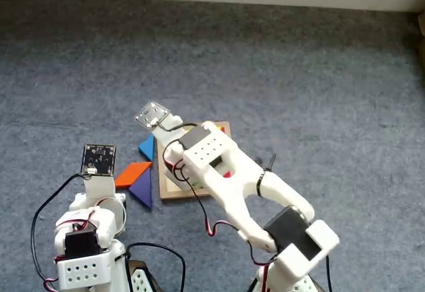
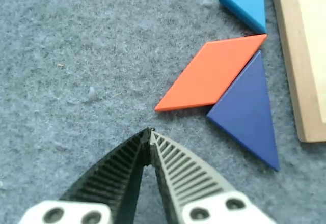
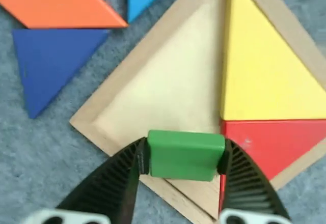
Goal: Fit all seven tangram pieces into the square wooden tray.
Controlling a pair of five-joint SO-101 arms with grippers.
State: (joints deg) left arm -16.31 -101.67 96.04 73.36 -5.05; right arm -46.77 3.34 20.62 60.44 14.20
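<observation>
grey fuzzy carpet [image 1: 299, 73] is covering the table. from above, the right arm [image 1: 226, 172] is hiding most of the square wooden tray [image 1: 162, 184]. its wrist view is showing the smooth pale floor, with a big yellow triangle [image 3: 265, 71] and a red triangle [image 3: 275, 142] sitting inside, edges touching.

dark blue triangle [image 2: 247, 112] and orange parallelogram [image 2: 211, 74] are lying edge to edge on the carpet just beside the tray, with a light blue triangle [image 2: 247, 0] near them.

right gripper [image 3: 183, 155] is pinching a green piece [image 3: 184, 147] over the tray's rim. left gripper [image 2: 149, 137] is hovering over carpet, ribbed fingers pressed together.
</observation>
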